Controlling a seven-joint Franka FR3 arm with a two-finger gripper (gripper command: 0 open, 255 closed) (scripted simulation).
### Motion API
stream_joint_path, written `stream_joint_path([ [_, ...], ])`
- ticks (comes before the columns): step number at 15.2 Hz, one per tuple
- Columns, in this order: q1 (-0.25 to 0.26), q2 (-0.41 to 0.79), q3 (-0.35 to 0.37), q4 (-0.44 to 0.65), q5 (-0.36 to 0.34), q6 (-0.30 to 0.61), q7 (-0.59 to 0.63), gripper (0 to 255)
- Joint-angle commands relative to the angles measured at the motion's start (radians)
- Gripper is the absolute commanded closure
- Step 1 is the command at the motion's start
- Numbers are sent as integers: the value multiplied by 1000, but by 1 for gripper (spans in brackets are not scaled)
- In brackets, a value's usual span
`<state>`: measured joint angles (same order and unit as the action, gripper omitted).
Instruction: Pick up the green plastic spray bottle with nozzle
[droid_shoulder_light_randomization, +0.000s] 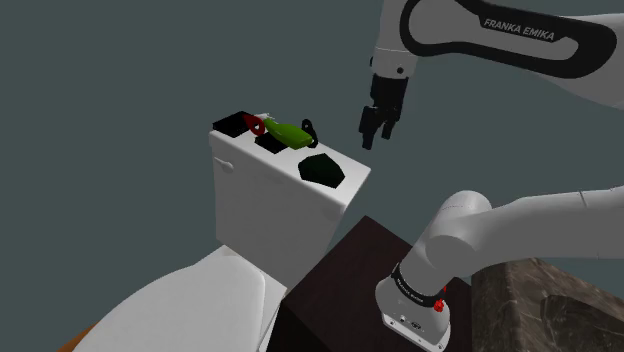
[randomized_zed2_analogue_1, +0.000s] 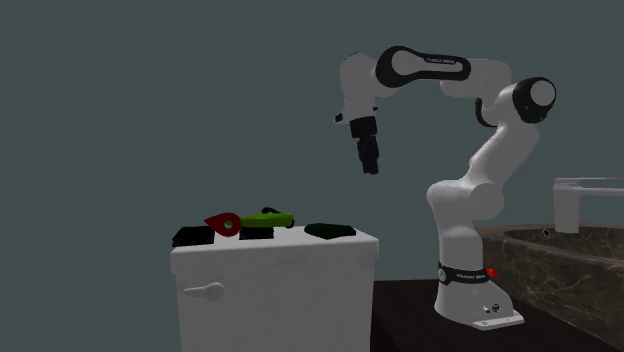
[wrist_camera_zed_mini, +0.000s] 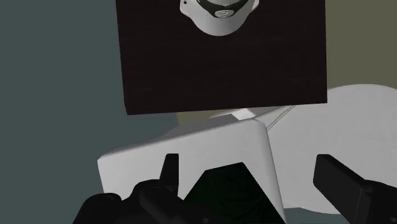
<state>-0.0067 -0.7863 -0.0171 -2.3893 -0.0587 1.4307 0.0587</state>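
The green spray bottle (droid_shoulder_light_randomization: 287, 131) (randomized_zed2_analogue_1: 265, 219) lies on its side on the lid of a white toilet tank (droid_shoulder_light_randomization: 270, 200) (randomized_zed2_analogue_1: 280, 285), with a red nozzle head (droid_shoulder_light_randomization: 258, 126) (randomized_zed2_analogue_1: 222, 221) at its end toward the shoulder view's left. My gripper (droid_shoulder_light_randomization: 372, 135) (randomized_zed2_analogue_1: 370, 165) (wrist_camera_zed_mini: 248, 164) hangs open in the air, above the tank and off toward the shoulder view's right of the bottle, touching nothing. In the wrist view a dark faceted lump (wrist_camera_zed_mini: 226, 191) sits on the tank lid (wrist_camera_zed_mini: 191, 149) below the spread fingers.
The dark lump (droid_shoulder_light_randomization: 323, 169) (randomized_zed2_analogue_1: 329, 230) lies on the lid between bottle and gripper. One flat black item lies beyond the red head, another beside the bottle. The toilet seat (droid_shoulder_light_randomization: 190, 310) is below, the dark brown stand (droid_shoulder_light_randomization: 340, 290) (wrist_camera_zed_mini: 222, 63) beside it, a stone counter (randomized_zed2_analogue_1: 560, 250) behind.
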Motion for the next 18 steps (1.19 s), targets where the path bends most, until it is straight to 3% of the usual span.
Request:
stream_joint_path([
  [1, 0, 0, 0, 0, 0, 0, 0, 0],
  [10, -8, 363, -18, 188, 39, 169, 37, 0],
  [18, -15, 685, -36, 442, 83, 232, 54, 0],
])
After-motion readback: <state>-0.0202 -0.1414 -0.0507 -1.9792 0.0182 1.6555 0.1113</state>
